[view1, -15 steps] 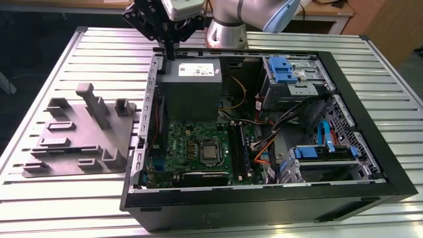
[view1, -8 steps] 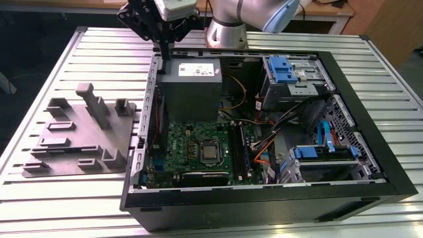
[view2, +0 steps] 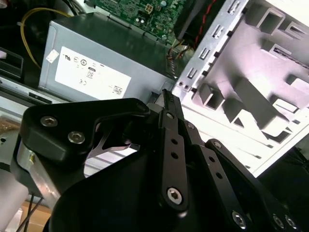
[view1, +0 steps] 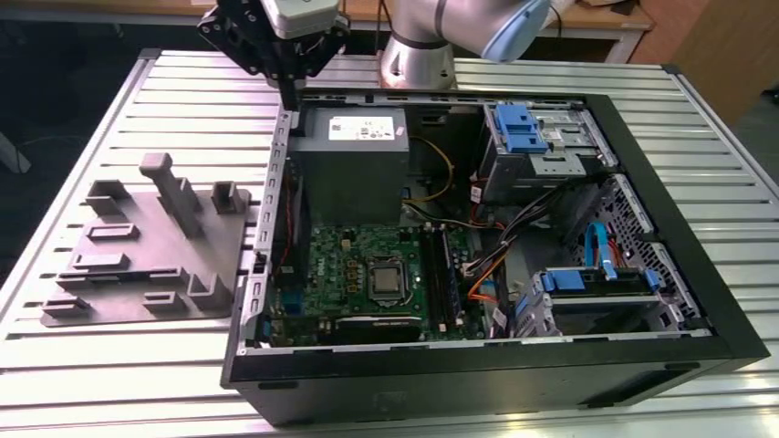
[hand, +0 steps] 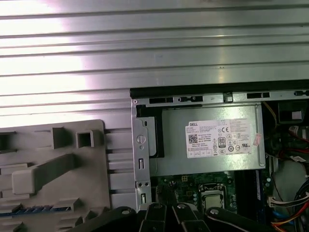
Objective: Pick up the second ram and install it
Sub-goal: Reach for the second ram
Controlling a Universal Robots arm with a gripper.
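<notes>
Under everything, the tabletop (view1: 159,109): ribbed aluminium slats, bright with glare, running across my exterior view.
computer case (view1: 487,376): black steel tower laid on its side with the insides facing up. It takes the middle and the exterior view's right of the tabletop.
holder tray (view1: 140,274): matte grey plastic slab with upright posts and rectangular slots. It lies flat on the tabletop just beside the case, on the exterior view's left.
power supply (view1: 353,151): plain grey metal box with a white label, in the case's far corner on the tray's side.
motherboard (view1: 347,265): green and busy with small parts, with long black slots along one edge and a silver square processor (view1: 387,278) near its middle.
pincer (view1: 290,99): black, with angular link arms tapering to slim fingers. I see it hanging above the case wall that faces the tray, next to the power supply. In the second wrist view the pincer (view2: 167,96) looks narrow, its tips drawn together; I cannot tell whether anything thin sits between them.
second ram (hand: 31,210): in the first wrist view I take it to be a thin dark strip with a bluish edge, standing on edge in a slot of the holder tray, though I can't be sure. It lies well apart from the pincer, out on the tray side of that case wall.
</notes>
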